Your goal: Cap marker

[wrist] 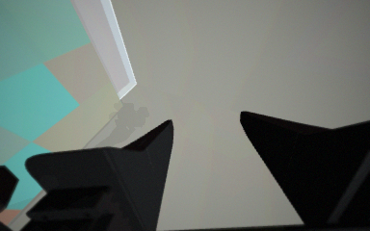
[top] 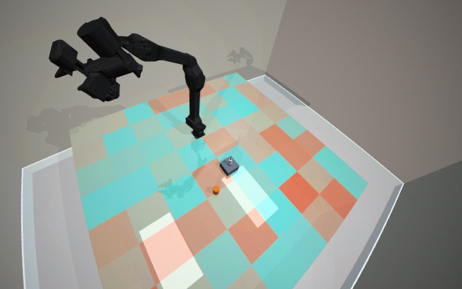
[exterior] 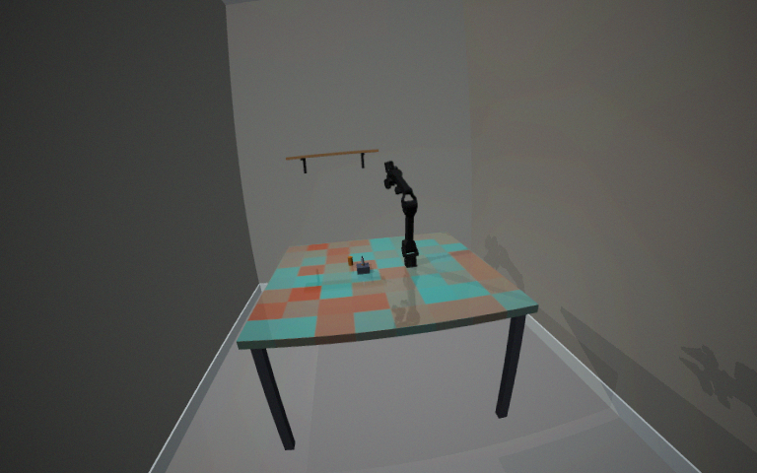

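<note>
The dark holder block [top: 228, 167] [exterior: 363, 269] stands on the table. The marker [top: 230, 161] [exterior: 363, 260] stands upright in it with its pale tip bare. The orange cap [top: 216, 189] [exterior: 350, 260] stands loose on the table a short way from the block, apart from it. My gripper [wrist: 205, 120] is open, with nothing between its fingers. It is held high and well away from the cap and the block, which are both out of the wrist view.
The arm's base [top: 195, 127] [exterior: 410, 257] stands on the patchwork table [top: 252, 238] [exterior: 334, 338] near the block. Bright light patches lie on the table top. A wooden wall shelf [exterior: 332, 154] hangs behind the table. Walls surround it.
</note>
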`<action>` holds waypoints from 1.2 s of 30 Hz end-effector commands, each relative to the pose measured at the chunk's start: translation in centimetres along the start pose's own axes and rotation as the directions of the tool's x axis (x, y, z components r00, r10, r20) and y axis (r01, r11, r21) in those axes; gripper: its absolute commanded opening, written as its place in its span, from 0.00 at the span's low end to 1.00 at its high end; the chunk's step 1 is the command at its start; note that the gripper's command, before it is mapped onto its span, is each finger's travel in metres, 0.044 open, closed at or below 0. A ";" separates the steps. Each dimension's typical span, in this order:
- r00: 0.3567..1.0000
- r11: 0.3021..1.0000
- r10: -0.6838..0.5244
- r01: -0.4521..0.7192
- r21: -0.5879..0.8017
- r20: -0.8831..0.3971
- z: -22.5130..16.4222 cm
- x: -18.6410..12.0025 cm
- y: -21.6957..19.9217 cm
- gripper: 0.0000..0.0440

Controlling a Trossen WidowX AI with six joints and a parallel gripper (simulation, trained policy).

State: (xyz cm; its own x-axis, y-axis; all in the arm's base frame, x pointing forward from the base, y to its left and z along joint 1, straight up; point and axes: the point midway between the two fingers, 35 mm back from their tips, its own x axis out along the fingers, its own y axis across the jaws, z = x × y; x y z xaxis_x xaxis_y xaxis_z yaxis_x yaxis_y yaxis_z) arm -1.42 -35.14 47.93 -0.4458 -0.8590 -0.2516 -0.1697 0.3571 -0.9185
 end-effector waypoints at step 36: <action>0.959 0.988 0.153 -0.150 -0.028 0.240 11.6 -1.5 4.8 0.69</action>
State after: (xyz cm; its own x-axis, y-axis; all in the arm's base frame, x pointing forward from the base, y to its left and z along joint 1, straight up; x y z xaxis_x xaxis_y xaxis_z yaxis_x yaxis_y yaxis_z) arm 7.60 -36.32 41.57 -0.2619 -0.8663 -0.4253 -0.1255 0.4675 -0.8750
